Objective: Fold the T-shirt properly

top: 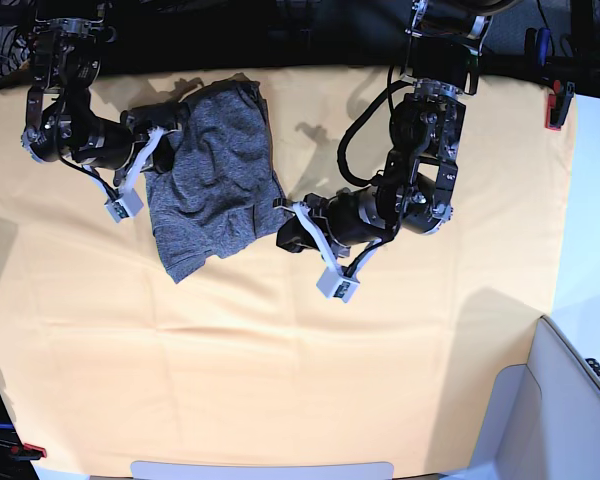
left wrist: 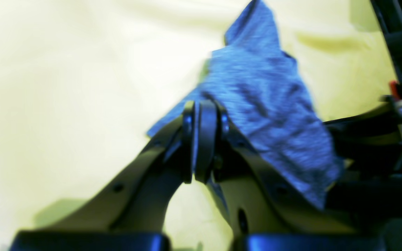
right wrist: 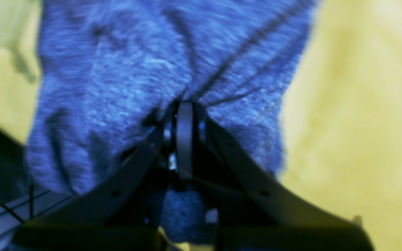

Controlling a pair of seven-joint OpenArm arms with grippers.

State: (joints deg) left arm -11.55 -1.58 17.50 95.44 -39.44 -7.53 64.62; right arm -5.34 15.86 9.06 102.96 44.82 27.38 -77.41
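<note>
My left claw (left wrist: pixel 201 139) is clenched on a corner of the T-shirt (top: pixel 212 180), its tips pressed together with grey knit draping off to one side. My right claw (right wrist: pixel 183 139) is likewise clenched on the T-shirt, fabric bunching into creases around its tips. The T-shirt hangs crumpled between my two claws over the far part of the yellow-orange cloth (top: pixel 280 380) covering the surface, its lower edge trailing toward the cloth's middle.
</note>
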